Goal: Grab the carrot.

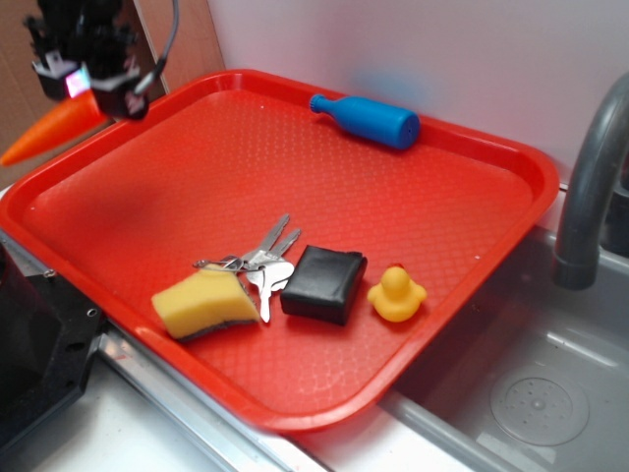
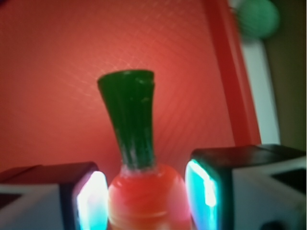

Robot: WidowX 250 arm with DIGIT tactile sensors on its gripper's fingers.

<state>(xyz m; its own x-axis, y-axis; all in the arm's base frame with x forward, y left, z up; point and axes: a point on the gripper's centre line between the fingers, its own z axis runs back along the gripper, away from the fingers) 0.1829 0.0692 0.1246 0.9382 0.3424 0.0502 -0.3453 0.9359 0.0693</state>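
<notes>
Over the red tray (image 1: 472, 226), up at ten o'clock, the gripper (image 1: 90, 87) pinched the carrot (image 1: 44, 136) near its stem end, lifted clear with its tip pointing outward — the grab looked made, and next called only for holding firm.

Wrist cam: carrot (image 2: 146, 199) centred at bottom of frame, orange body seated between gripper (image 2: 146, 201) fingers, dark green stem (image 2: 130, 122) pointing up and away from camera. Left finger pad (image 2: 91, 201) and right pad (image 2: 201, 191) glow cyan-white, both close against orange body. Red tray (image 2: 57, 81) fills background, textured surface, blurred. Raised tray rim (image 2: 230, 72) runs diagonally at right. Blurry green round object (image 2: 259, 18) top right, beyond rim.
</notes>
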